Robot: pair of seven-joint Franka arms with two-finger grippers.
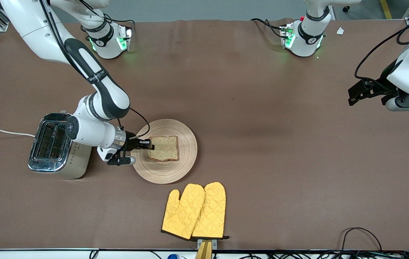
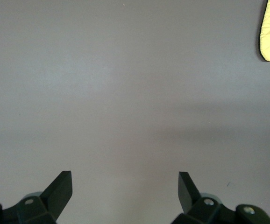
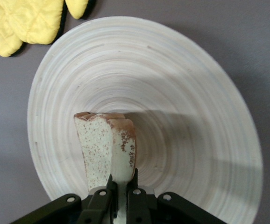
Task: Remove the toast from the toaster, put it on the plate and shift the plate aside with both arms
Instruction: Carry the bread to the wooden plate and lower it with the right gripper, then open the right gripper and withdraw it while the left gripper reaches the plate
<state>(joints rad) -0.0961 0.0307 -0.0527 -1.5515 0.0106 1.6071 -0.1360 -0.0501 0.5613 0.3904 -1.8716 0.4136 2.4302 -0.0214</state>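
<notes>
The right end effector grips the toast over the plate. The left end effector waits spread wide above the bare tabletop.

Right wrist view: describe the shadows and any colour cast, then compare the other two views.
Right wrist view: the toast, pinched in the right gripper, throws a dark shadow across the plate; plate and cloth look bluish. Front view: even light, soft shadows beside the toaster and mitts, green glow at both bases. Left wrist view: the open left gripper hangs over plain grey-looking cloth with faint shadow bands.
</notes>
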